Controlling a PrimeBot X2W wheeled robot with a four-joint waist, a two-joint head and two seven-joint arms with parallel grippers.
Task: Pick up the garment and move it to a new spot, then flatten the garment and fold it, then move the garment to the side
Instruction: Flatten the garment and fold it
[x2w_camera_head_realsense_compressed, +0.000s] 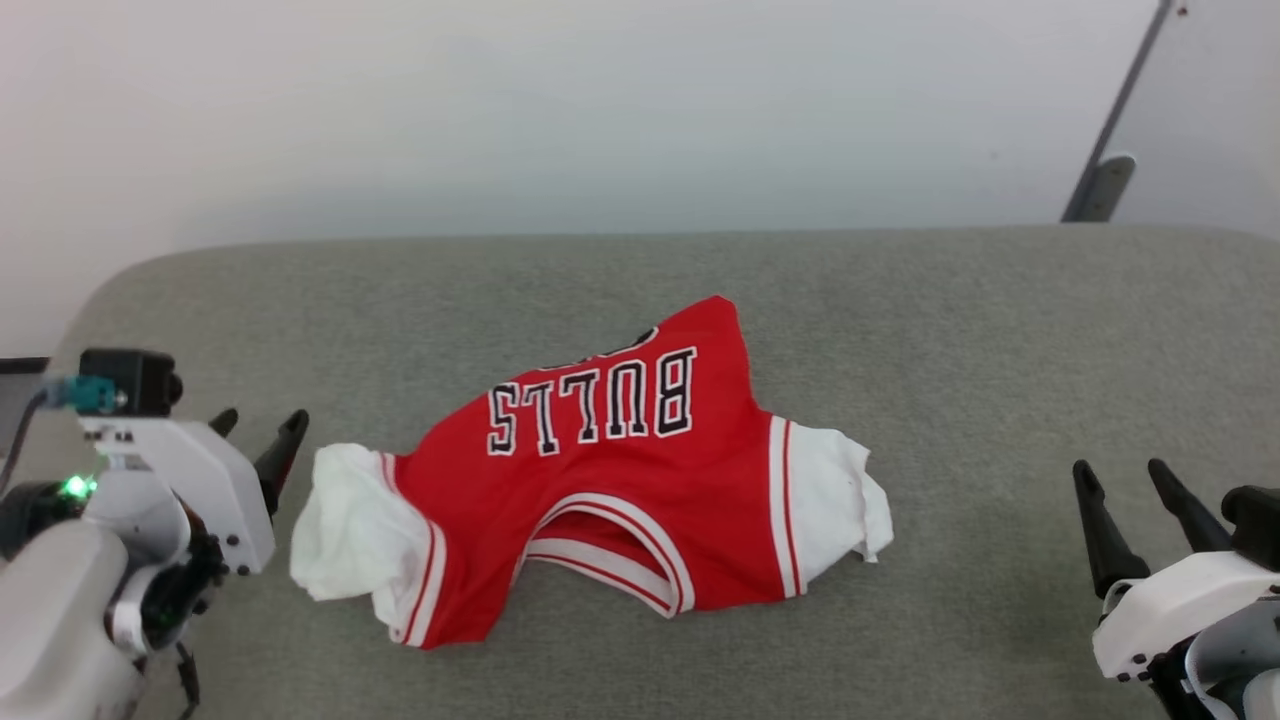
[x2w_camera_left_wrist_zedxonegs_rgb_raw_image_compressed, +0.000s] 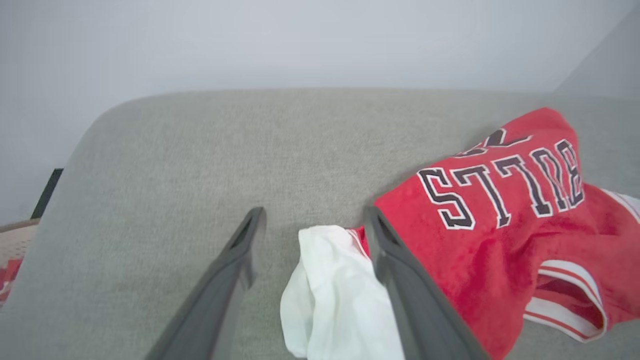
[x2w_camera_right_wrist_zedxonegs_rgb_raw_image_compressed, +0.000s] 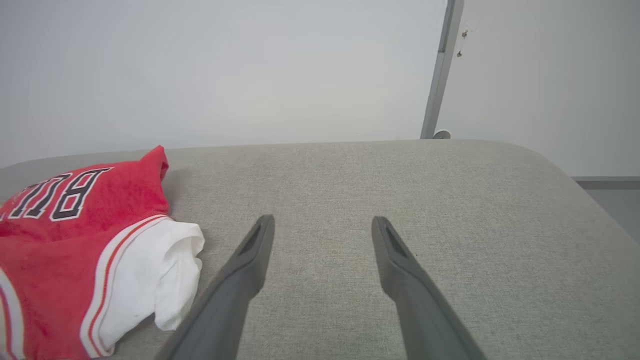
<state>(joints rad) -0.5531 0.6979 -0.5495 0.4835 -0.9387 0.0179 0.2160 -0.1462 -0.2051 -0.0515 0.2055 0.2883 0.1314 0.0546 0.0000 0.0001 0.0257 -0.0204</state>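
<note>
The garment (x2w_camera_head_realsense_compressed: 600, 470), a red jersey with white sleeves and black "BULLS" lettering, lies crumpled in the middle of the grey padded surface (x2w_camera_head_realsense_compressed: 900, 330), collar toward me. My left gripper (x2w_camera_head_realsense_compressed: 258, 432) stands open just left of the bunched white sleeve (x2w_camera_head_realsense_compressed: 345, 520), not touching it. In the left wrist view the left gripper (x2w_camera_left_wrist_zedxonegs_rgb_raw_image_compressed: 312, 217) is spread wide, with the white sleeve (x2w_camera_left_wrist_zedxonegs_rgb_raw_image_compressed: 330, 285) lying loose below and between its fingers. My right gripper (x2w_camera_head_realsense_compressed: 1120, 478) is open at the lower right, well clear of the garment (x2w_camera_right_wrist_zedxonegs_rgb_raw_image_compressed: 75, 240); in its own view the right gripper (x2w_camera_right_wrist_zedxonegs_rgb_raw_image_compressed: 322, 222) has nothing between its fingers.
The grey surface has rounded far corners and ends against a pale wall. A grey pole (x2w_camera_head_realsense_compressed: 1110, 150) leans at the far right. Bare cushion lies to the right of the garment and behind it.
</note>
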